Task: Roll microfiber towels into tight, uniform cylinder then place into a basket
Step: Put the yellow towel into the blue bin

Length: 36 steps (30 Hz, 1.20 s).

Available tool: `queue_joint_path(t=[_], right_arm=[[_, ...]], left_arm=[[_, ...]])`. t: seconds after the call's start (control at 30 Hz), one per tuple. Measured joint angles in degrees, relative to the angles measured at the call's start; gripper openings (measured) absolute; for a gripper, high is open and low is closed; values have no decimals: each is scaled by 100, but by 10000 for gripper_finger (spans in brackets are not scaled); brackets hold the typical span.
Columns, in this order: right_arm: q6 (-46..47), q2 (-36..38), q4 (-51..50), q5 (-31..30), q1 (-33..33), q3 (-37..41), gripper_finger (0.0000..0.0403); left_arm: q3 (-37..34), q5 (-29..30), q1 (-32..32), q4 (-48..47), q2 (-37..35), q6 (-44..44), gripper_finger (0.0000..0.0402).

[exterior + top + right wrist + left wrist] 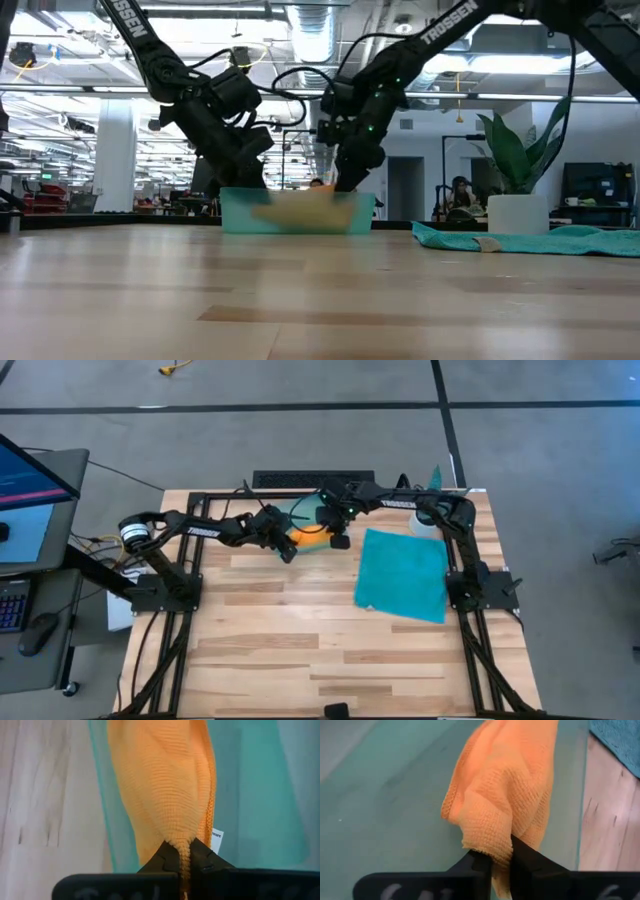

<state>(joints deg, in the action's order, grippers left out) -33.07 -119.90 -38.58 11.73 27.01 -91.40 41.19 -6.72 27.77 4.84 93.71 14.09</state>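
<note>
Orange towel (305, 533): rolled, long axis running left-right over the basket (300, 510).
Left gripper (501, 862): pinching one end.
Right gripper (184, 854): pinching the other.

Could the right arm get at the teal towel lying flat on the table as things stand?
Probably not yet. The teal towel lies uncovered near the right arm's base, but the right gripper is shut on the orange towel over the basket, as is the left gripper.

Both hands meet at the orange towel (307, 533) — teal towel (402, 574) lies flat.
</note>
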Motion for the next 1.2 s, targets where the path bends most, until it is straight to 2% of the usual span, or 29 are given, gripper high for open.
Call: queue_joint_path(t=[0.17,0.47,0.57,0.93,1.1,1.2], right_arm=[[-36,-153,-35,-23,-84,1,20],[140,-129,-46,-44,-62,-8,20],[130,-129,-25,-44,-78,-8,22],[-27,-129,-214,-10,-195,-8,21],[-302,-129,-224,-2,-234,-7,20],[-311,-129,-220,-147,-259,-6,42]], left_arm=[[-9,146,-2,-26,2,-215,53],[76,159,20,-77,3,-689,132],[218,161,24,-266,-104,-1096,145],[482,872,28,-1916,-1199,-1504,142],[153,926,28,-1859,-1645,-1491,142],[-123,923,26,-1676,-1738,-1423,142]])
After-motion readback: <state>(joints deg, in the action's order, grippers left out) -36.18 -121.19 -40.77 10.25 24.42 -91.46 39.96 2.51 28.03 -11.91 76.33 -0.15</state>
